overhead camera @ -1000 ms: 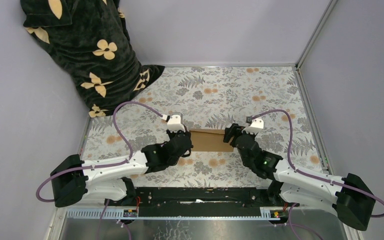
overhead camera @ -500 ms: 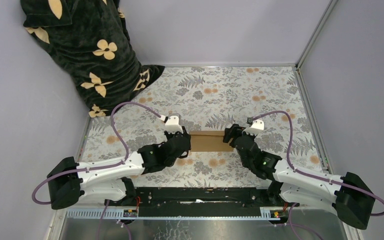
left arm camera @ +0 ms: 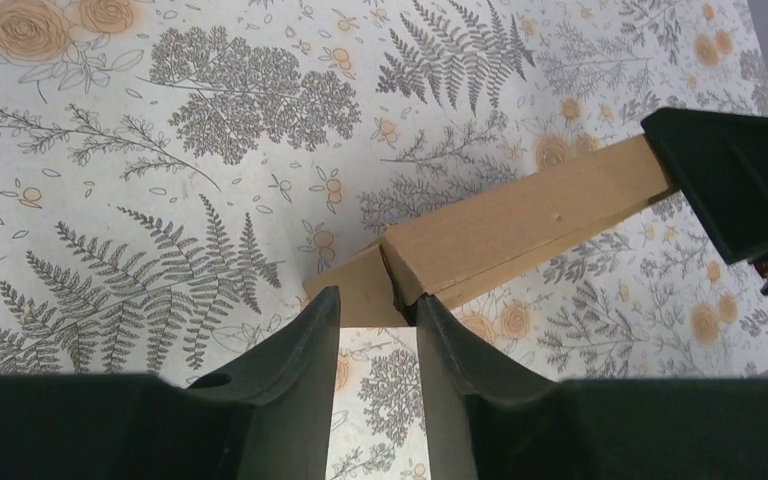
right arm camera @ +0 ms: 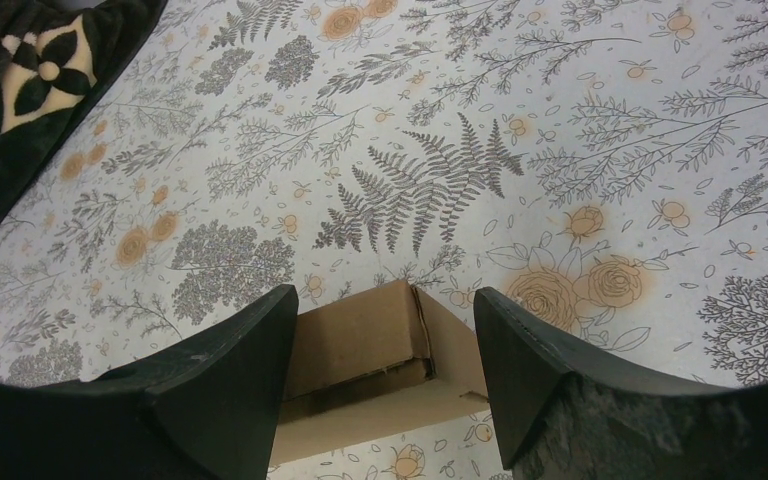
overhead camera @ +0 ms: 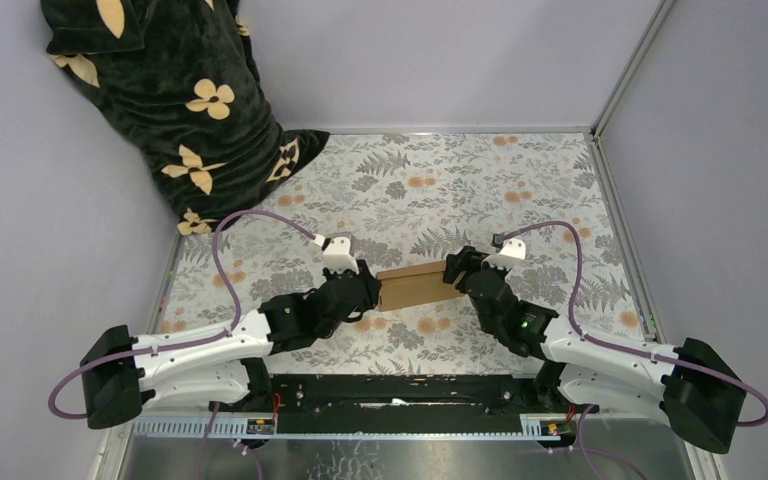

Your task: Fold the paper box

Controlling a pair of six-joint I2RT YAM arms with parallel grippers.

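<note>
The paper box (overhead camera: pixel 415 285) is a closed, shallow brown cardboard mailer held aslant above the flowered table, its left end nearer the arms. My left gripper (overhead camera: pixel 368 292) stands open at that end. In the left wrist view its fingertips (left arm camera: pixel 376 300) just reach the box (left arm camera: pixel 520 225), with bare table showing between them. My right gripper (overhead camera: pixel 457 272) holds the other end. In the right wrist view its fingers straddle the box's end (right arm camera: pixel 380 350), the gripper (right arm camera: pixel 385 305) part open around its two sides. The right gripper's black finger (left arm camera: pixel 735 180) also shows in the left wrist view.
A black cloth with cream flower shapes (overhead camera: pixel 180 100) hangs over the back left corner and shows in the right wrist view (right arm camera: pixel 30 80). Grey walls close in the table, and a metal frame rail (overhead camera: pixel 620 230) runs along its right side.
My left gripper has opened, let go of the box's left end and drawn back toward the near left. The box has swung so that its left end lies nearer. The right gripper has kept its hold.
</note>
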